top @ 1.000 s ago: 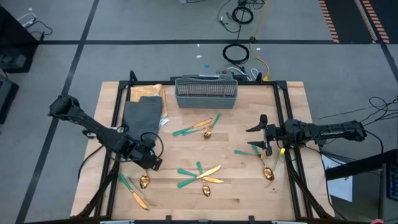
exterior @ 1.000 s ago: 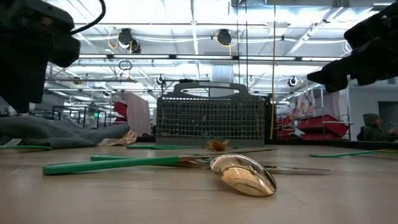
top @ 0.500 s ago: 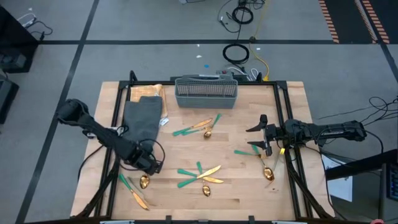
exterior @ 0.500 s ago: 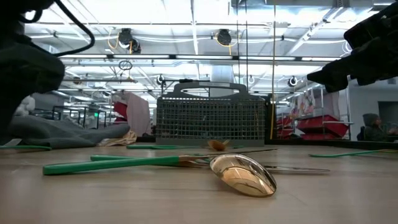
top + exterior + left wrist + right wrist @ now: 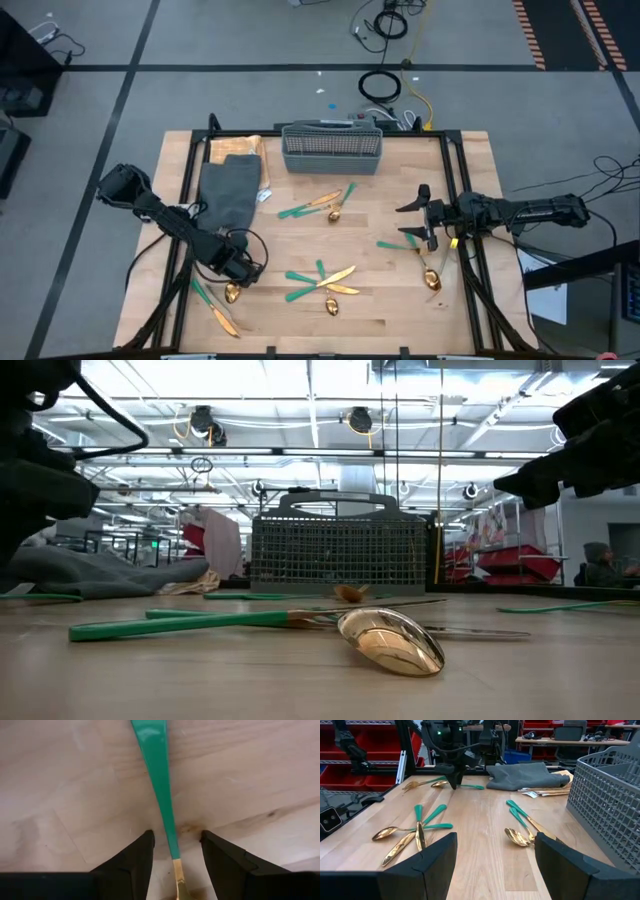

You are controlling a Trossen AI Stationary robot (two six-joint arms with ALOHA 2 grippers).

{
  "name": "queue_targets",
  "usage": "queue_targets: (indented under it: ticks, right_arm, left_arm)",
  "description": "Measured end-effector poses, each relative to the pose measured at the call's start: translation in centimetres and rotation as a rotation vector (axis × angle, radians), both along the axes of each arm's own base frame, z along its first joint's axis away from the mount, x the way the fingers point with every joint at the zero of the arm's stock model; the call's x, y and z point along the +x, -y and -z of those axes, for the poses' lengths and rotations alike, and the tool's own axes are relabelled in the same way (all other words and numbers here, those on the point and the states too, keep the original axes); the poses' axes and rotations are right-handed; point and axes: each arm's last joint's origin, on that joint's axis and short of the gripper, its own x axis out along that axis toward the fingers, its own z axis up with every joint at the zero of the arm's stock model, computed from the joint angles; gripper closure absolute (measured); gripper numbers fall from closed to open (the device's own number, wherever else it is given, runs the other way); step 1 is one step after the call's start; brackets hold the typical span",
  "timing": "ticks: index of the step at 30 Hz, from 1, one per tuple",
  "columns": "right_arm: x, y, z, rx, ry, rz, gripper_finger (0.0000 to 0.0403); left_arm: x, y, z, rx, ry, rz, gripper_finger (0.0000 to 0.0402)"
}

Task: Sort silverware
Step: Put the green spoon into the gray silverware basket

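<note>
Lower than a second ago, my left gripper (image 5: 237, 281) now stands at the table's near-left part, fingers apart and straddling the slim gold-headed, green-handled spoon (image 5: 161, 800) on the pale wooden tabletop (image 5: 390, 300). In the left wrist view the handle runs between my two dark fingertips (image 5: 142, 845), neither seeming to touch it yet. To grip well, I judge I should centre the handle between the fingers, settle to the wood, then close near the join of green and gold. My right gripper (image 5: 417, 228) waits spread wide at the table's right side, unmoved, beside another green-handled piece (image 5: 395, 244). Other silverware (image 5: 320, 282) lies scattered mid-table; the grey mesh basket (image 5: 332, 148) stands at the far edge, in its former place.
</note>
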Motion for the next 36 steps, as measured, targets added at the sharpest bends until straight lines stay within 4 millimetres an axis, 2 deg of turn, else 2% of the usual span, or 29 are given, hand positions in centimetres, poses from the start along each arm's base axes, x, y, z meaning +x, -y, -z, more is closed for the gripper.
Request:
queue_targets:
  ticks: [3, 7, 9, 16, 24, 29, 36]
  right_arm:
    - [0.0, 0.0, 0.0, 0.000, 0.001, 0.000, 0.0149]
    - [0.0, 0.0, 0.0, 0.000, 0.001, 0.000, 0.0149]
    - [0.0, 0.0, 0.0, 0.000, 0.000, 0.000, 0.0149]
    - [0.0, 0.0, 0.0, 0.000, 0.000, 0.000, 0.0149]
    - [0.0, 0.0, -0.1, 0.000, 0.009, 0.001, 0.0149]
    - [0.0, 0.0, -0.1, 0.000, 0.010, 0.001, 0.0149]
    - [0.0, 0.0, -0.1, 0.022, 0.008, 0.004, 0.0149]
  left_arm:
    - [-0.1, -0.3, -0.2, 0.000, -0.006, -0.002, 0.0265]
    - [-0.5, -0.5, -0.5, 0.009, -0.013, 0.019, 0.0364]
    - [-0.4, -0.5, -0.5, 0.015, -0.003, 0.026, 0.0386]
    - [0.2, -0.3, -1.3, 0.073, 0.044, 0.043, 0.0392]
    - [3.1, 0.1, -4.7, 0.335, 0.325, 0.042, 0.0393]
    - [5.2, -0.2, -7.6, 0.597, 0.643, 0.001, 0.0393]
    - [7.4, -2.9, -13.6, 0.853, 0.986, -0.058, 0.0393]
